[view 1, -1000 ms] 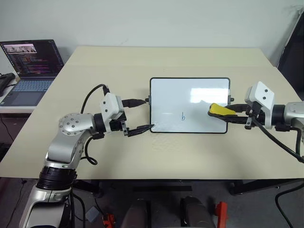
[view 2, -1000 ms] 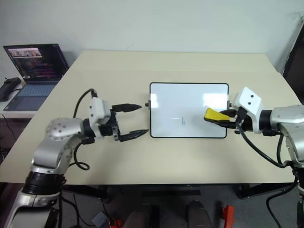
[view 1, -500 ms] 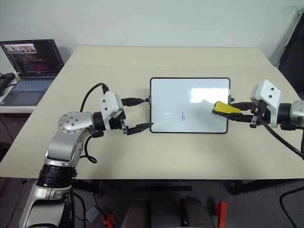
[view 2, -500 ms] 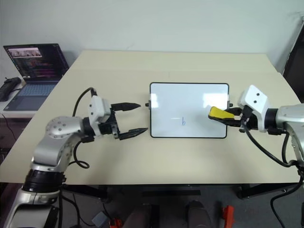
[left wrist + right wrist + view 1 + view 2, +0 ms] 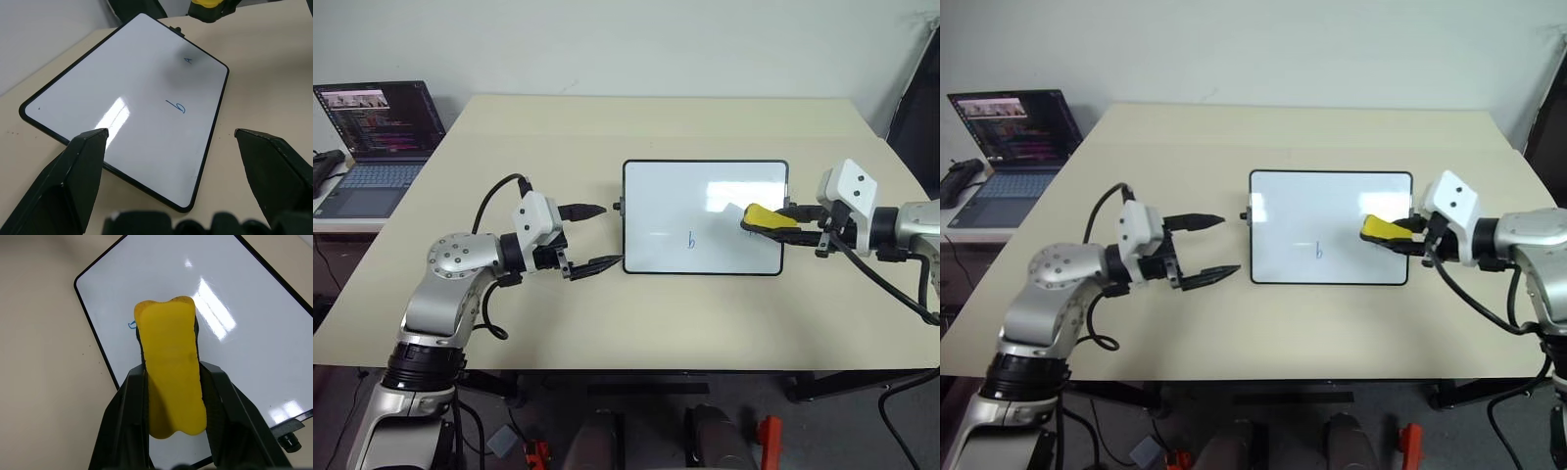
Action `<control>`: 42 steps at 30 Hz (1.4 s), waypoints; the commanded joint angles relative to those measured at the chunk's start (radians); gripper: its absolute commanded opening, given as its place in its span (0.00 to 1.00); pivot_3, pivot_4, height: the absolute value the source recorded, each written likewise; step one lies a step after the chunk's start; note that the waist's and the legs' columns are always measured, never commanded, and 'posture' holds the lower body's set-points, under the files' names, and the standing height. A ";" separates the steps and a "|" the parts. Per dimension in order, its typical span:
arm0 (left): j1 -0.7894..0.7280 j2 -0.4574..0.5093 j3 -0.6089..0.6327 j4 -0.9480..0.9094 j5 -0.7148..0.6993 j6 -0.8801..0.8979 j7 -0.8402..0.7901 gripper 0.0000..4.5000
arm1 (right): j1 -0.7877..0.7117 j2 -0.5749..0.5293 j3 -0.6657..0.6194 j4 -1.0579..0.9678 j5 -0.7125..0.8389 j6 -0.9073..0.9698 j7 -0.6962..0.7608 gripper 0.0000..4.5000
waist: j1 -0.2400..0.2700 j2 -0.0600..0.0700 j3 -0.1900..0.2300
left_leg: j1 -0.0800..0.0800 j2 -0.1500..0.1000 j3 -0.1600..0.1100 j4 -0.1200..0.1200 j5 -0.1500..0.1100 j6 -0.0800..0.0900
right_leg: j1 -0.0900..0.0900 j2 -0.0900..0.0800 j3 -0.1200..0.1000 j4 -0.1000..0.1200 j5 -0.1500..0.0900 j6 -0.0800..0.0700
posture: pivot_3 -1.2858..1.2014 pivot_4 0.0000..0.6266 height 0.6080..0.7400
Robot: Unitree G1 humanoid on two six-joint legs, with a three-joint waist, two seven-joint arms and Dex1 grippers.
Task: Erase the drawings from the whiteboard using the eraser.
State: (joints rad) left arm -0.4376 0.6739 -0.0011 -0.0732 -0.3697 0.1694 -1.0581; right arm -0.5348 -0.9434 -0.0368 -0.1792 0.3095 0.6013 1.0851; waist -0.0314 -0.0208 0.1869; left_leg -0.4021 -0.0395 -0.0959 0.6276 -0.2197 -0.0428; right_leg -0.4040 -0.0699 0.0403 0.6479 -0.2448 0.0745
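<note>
Right gripper (image 5: 1400, 235) clamped mid-length on eraser (image 5: 1383, 231): light, soft, secure; left gripper (image 5: 595, 238) apart beside glossy, slide-prone whiteboard (image 5: 656, 196)

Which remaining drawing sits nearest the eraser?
The "A", right beneath the eraser by the board's right edge; the "b" sits mid-board, farther off.

The whiteboard (image 5: 705, 216) lies mid-table (image 5: 607, 127), laptop (image 5: 374, 147) far to its left.

Arms were silver-grey metal with round screwed joints, white boxy wrist housings, black cables looped alongside; left gripper (image 5: 592, 238) and right gripper (image 5: 781, 221) had black two-finger claws.
</note>
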 commanded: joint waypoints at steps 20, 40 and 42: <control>-0.009 -0.027 -0.014 -0.012 0.022 -0.042 0.002 1.00 | -0.169 0.482 0.153 0.194 -0.107 -0.160 -0.347 0.24 | 0.001 0.000 0.000 | 0.000 -0.001 -0.001 0.001 0.000 0.000 | 0.000 0.000 0.001 0.001 0.001 0.001 | 0.52 0.24 1.00; -0.002 -0.024 0.004 -0.008 0.020 -0.037 0.009 1.00 | -0.146 0.419 0.288 0.457 -0.361 -0.335 -0.312 0.24 | -0.002 0.000 0.000 | 0.002 -0.001 -0.001 0.001 0.000 0.000 | 0.002 0.000 0.001 0.002 0.002 0.001 | 0.52 0.24 1.00; -0.006 -0.024 0.002 -0.004 0.022 -0.038 0.008 1.00 | -0.128 0.425 0.311 0.456 -0.380 -0.354 -0.304 0.24 | -0.002 -0.001 0.000 | 0.003 0.000 0.000 0.002 0.000 0.000 | 0.003 0.001 0.001 0.002 0.002 0.001 | 0.52 0.24 1.00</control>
State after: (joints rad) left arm -0.4335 0.6418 -0.0295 -0.0633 -0.3350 0.1417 -1.0539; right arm -0.6926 -0.5097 0.2399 0.2422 -0.0306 0.2453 0.7781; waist -0.0333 -0.0213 0.1864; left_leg -0.3979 -0.0398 -0.0963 0.6295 -0.2191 -0.0424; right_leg -0.4001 -0.0691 0.0407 0.6499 -0.2427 0.0752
